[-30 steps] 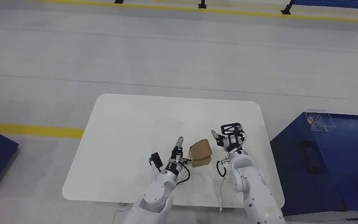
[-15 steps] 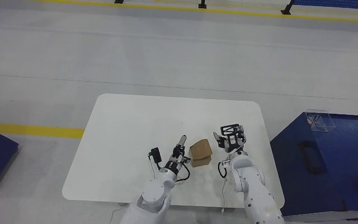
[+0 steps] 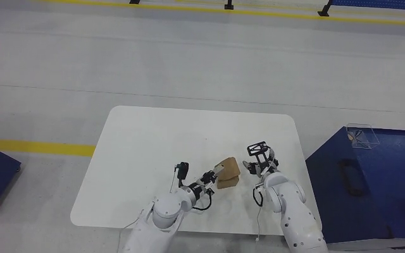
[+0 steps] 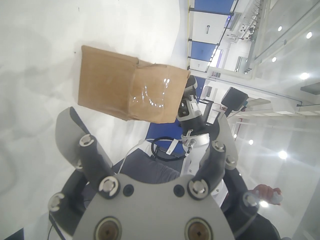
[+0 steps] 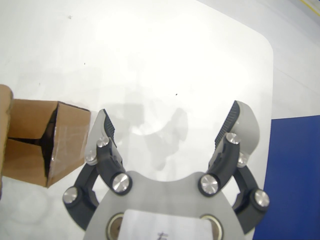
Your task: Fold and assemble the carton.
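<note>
White rounded table (image 3: 145, 145) is occupied by small brown cardboard carton (image 3: 226, 172), flanked by left gripper (image 4: 147, 123) and right gripper (image 5: 172, 116); both sets of fingers are spread apart.

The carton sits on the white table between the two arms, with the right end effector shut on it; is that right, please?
Not quite: the right end effector is open and empty beside the carton, as the right wrist view shows; the rest holds.
</note>
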